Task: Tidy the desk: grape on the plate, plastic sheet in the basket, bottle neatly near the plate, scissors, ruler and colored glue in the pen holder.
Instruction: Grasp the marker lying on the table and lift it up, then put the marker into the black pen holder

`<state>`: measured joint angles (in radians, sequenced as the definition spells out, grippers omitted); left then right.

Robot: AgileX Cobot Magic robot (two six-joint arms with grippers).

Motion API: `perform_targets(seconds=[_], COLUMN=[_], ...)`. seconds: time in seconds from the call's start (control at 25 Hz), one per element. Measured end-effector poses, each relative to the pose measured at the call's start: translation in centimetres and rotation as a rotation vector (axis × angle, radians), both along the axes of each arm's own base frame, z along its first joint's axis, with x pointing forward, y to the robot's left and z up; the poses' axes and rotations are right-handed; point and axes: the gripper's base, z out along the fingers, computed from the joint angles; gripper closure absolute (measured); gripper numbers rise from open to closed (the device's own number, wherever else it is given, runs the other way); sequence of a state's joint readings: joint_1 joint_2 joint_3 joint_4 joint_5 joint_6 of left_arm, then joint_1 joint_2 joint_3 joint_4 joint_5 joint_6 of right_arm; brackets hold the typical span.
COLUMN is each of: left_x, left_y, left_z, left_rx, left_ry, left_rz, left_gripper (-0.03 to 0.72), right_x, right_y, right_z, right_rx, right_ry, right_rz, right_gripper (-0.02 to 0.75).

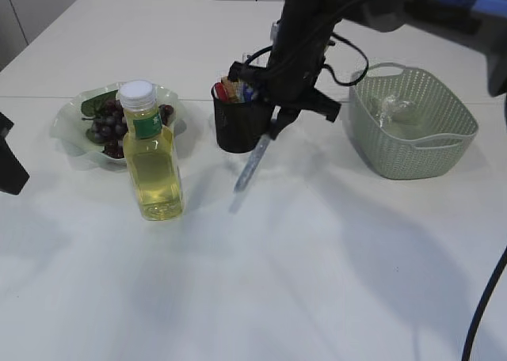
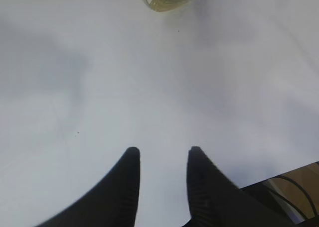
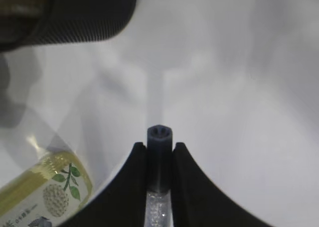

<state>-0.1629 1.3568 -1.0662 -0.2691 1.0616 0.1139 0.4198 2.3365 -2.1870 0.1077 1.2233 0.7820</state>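
The right gripper (image 3: 159,155) is pinching the colored glue (image 3: 159,160) — tube hanging tilted beside the pen holder (image 1: 236,122) — while the left gripper (image 2: 160,157) is standing parted, empty.

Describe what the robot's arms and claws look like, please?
Both are black. The right arm is bulky, with black cables looping beside it. Each gripper, left and right, ends in two tapering black fingers with finely ribbed surfaces.

Lab-like: bare white table (image 1: 317,282), robot rig.
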Motion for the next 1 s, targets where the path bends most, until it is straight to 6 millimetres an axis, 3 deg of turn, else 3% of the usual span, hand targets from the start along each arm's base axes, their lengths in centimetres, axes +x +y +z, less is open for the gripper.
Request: perform_targets(seconds=[0.2, 0.36, 0.68, 1.0], left_x=[0.0, 0.0, -0.2, -0.3], left_y=[0.0, 0.0, 0.0, 0.0], left_z=[0.0, 0.0, 0.0, -0.1], left_rx=[0.0, 0.002, 0.003, 0.003], left_ry=[0.0, 0.0, 0.017, 0.03], left_rz=[0.0, 0.0, -0.005, -0.008], left_gripper=[0.449, 0.449, 0.449, 0.449], right_x=[1.1, 1.7, 2.7, 4.5], right_y=[-4.1, -6.0, -5.2, -4.8], right_z=[3.4, 6.0, 8.8, 10.4], right_rx=[-0.013, -0.006, 0.03, 0.053], right_ry=[-0.097, -0.192, -0.473, -0.799], right_rz=[0.059, 0.164, 0.466, 0.59], right_gripper=[0.644, 0.645, 0.645, 0.645])
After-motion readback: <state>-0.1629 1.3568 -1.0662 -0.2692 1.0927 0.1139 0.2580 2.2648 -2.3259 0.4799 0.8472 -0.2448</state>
